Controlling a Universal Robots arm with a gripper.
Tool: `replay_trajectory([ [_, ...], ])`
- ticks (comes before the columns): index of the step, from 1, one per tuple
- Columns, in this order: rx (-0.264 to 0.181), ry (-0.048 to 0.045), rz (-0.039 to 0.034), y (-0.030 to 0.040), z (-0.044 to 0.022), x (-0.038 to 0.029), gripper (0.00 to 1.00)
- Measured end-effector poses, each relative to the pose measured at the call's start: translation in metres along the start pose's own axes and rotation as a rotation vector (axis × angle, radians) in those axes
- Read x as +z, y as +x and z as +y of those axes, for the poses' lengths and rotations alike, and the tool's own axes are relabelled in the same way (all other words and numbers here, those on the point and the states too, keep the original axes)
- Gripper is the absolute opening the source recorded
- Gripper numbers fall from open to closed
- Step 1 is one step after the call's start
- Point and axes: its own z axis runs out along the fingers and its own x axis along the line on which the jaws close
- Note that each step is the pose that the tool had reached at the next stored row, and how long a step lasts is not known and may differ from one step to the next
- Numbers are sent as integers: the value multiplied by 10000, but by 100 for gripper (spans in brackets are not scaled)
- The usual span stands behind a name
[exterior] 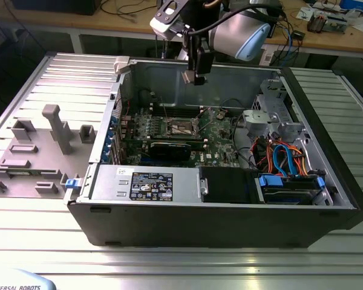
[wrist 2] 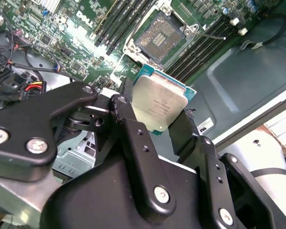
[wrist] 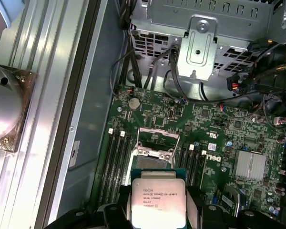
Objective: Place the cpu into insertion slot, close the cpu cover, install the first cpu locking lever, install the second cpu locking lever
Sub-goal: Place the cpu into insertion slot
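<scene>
- cpu (wrist 2: 159,102): flat square, dull silver top, teal rim. We see the gripper (wrist 2: 153,109) clamped on its edges at the exterior view's upper centre, above the insertion slot (wrist 2: 159,36).
- Its near edge is hidden behind the fingers (wrist 2: 133,138).

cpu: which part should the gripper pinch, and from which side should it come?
Likely two opposite thin edges of the cpu, pinched across its width, as the gripper holds it in both wrist views. It is a thin flat square, so the broad metal top gives nothing to pinch. Come from the metal-top side, leaving the underside free to face the insertion slot.
</scene>
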Motion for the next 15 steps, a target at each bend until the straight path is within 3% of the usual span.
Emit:
replay_trajectory([
  [10,1075,-11,-84,-1,-16,124,54],
  [12,1082,-1,-173,-1,-18,133,54],
  [15,1077,-6,-176,-2,-21,184,54],
])
